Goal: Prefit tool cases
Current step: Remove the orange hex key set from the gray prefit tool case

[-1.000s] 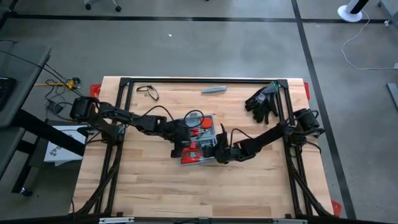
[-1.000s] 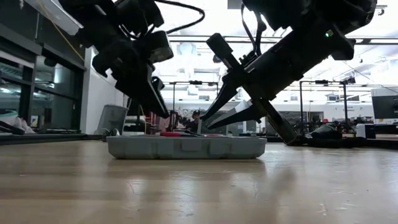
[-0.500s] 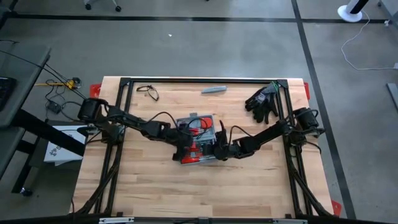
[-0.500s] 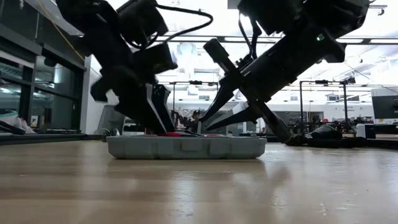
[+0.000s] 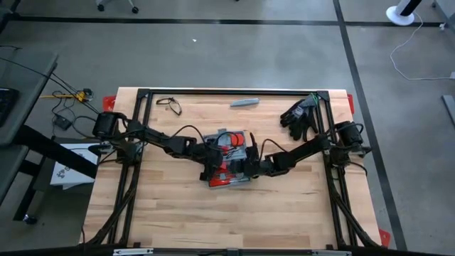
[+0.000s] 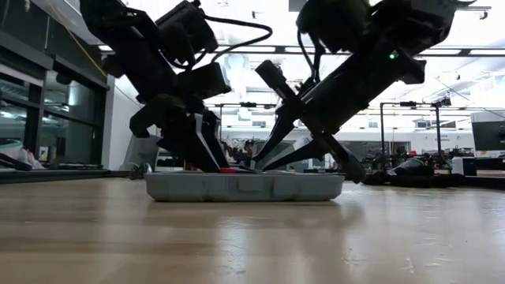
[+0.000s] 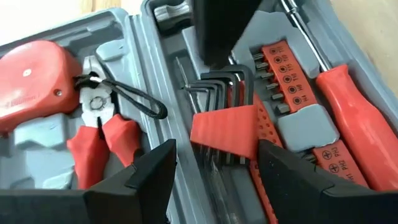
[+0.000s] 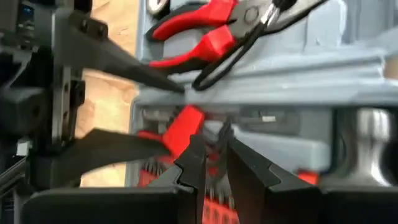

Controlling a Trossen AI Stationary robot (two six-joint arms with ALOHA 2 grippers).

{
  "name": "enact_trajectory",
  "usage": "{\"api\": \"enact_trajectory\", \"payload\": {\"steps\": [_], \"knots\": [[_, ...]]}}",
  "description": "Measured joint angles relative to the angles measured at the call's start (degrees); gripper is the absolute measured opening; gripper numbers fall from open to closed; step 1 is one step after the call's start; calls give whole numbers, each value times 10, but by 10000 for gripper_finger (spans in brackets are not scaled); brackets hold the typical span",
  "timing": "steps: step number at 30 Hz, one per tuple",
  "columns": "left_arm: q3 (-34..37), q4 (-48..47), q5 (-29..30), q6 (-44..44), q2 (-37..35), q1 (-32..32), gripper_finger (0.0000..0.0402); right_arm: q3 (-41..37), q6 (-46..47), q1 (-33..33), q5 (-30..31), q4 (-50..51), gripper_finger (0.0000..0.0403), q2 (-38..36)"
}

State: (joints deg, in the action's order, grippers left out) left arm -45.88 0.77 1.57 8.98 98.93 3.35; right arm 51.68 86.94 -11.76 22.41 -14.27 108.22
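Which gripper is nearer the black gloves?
Right. The right gripper works at the open tool case, on the side toward the gloves; the left gripper is at the case's far side.

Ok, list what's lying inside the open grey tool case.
The tool case holds red-handled pliers, a hex key set, a red bit holder and a red screwdriver. The recesses under the left gripper are visible.

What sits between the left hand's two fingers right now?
In the left wrist view, the red holder of hex keys lies between the open left hand fingers, inside the tool case.
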Motion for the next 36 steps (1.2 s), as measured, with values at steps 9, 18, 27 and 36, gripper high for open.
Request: {"api": "enact_trajectory", "payload": {"steps": [9,18,27,36], "knots": [[-14,-9,7,2,2,13,216,0,-11,32,-73,5,57,0],[-52,-25,30,64,26,21,216,0,-11,33,-91,8,57,0],[-79,-45,95,105,42,33,216,0,-16,31,-95,9,57,0],[-105,-46,156,151,44,35,216,-1,-18,27,-106,0,57,0]]}}
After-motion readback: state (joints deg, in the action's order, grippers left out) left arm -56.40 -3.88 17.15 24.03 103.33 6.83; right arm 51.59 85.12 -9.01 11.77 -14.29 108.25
